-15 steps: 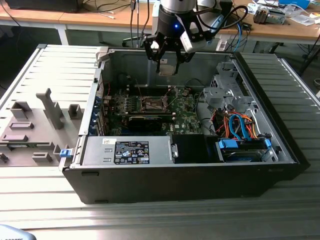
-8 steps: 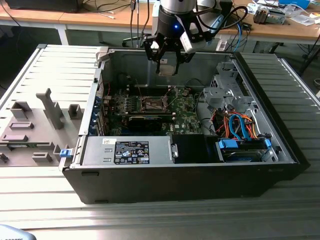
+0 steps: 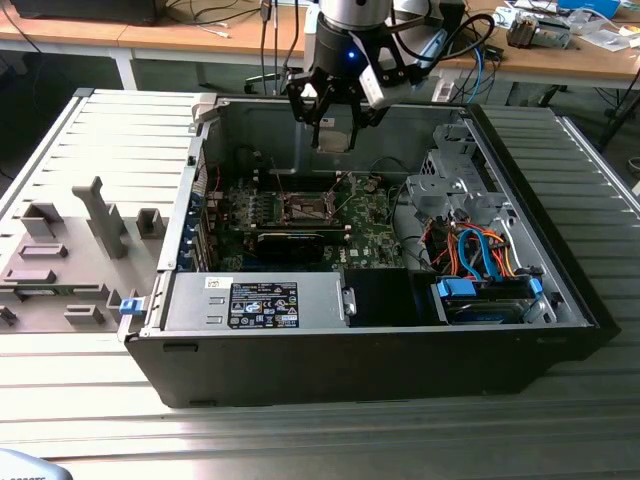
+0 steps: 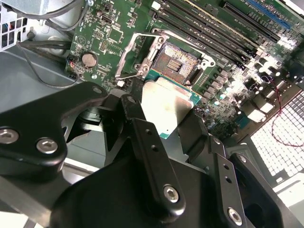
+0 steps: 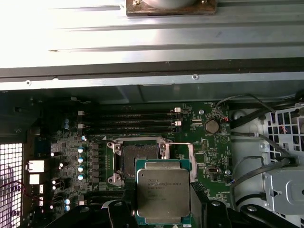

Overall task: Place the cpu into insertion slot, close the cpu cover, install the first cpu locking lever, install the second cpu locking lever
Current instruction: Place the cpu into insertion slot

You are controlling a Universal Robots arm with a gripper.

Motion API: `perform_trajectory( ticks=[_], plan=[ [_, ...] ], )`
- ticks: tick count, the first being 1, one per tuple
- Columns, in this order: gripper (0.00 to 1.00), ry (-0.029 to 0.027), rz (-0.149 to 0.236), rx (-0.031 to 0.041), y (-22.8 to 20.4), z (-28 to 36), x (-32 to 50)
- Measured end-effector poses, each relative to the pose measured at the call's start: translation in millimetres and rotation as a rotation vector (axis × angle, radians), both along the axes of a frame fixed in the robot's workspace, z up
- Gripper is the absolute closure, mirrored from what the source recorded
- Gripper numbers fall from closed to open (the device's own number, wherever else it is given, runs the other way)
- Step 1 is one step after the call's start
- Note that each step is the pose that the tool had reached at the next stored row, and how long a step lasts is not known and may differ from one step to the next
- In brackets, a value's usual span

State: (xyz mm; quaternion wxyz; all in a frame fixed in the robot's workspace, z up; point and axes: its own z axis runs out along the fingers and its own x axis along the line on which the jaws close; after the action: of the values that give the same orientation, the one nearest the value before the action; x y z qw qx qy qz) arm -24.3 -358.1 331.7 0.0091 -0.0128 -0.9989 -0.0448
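Observation:
My gripper (image 3: 335, 132) hangs inside the open computer case, above the green circuit board (image 3: 375, 225), and is shut on the cpu. In both wrist views the cpu (image 5: 164, 190) (image 4: 171, 102) is a pale silver square held by its edges between the black fingers (image 5: 118, 211) (image 4: 137, 133). The insertion slot (image 5: 140, 159) (image 4: 178, 61) (image 3: 303, 208) lies open below it, its dark centre bare. The cpu cover (image 5: 183, 159) (image 4: 128, 54) stands swung open at one side of the slot. The cpu is clear of the slot and a little off to one side of it.
The case's metal walls ring the board. A long black card (image 3: 290, 243) lies just in front of the slot, and memory slots (image 5: 128, 121) run beside it. A drive cage (image 3: 455, 180) and orange and blue cables (image 3: 480, 250) fill the exterior view's right.

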Motion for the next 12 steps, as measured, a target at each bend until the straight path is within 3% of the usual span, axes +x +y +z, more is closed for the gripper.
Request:
perform_trajectory(
  ticks=[12],
  plan=[
    [0.46, -0.0001, 0.000, 0.0000, 0.0, -2.4, -0.3]
  ],
)
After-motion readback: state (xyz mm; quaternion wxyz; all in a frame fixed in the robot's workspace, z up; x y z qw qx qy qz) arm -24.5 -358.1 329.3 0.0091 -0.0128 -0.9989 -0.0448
